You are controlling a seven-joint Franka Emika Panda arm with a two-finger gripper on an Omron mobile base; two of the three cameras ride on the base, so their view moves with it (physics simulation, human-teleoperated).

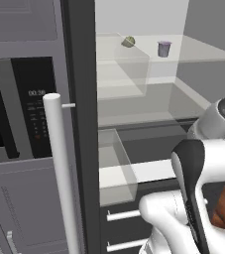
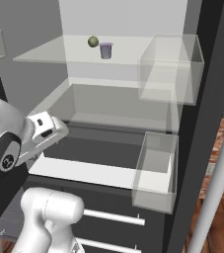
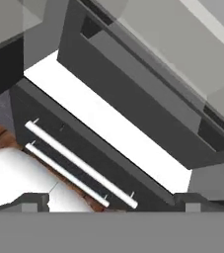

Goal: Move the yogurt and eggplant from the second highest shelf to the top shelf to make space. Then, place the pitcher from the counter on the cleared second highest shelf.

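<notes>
The lavender yogurt (image 1: 164, 48) (image 2: 106, 50) stands upright on the pale top shelf (image 1: 205, 52) (image 2: 54, 53) inside the open fridge. The olive-green eggplant (image 1: 128, 41) (image 2: 93, 41) lies just left of it on the same pane. Below them the darker second highest shelf (image 1: 143, 105) (image 2: 108, 106) is bare. My gripper (image 3: 112, 203) is open with nothing between its fingertips (image 3: 32, 200). It is held back from the shelves, roughly level with the second highest one, and looks at the fridge's lower drawers. The pitcher and the counter are out of view.
Translucent door bins (image 2: 171, 66) (image 2: 155, 170) hang on the fridge's right side, another bin (image 1: 115, 166) on the left. Dark drawers with bar handles (image 3: 79, 163) sit under a white ledge (image 3: 108, 131). A black oven panel (image 1: 34, 109) and a white door handle (image 1: 59, 168) stand left.
</notes>
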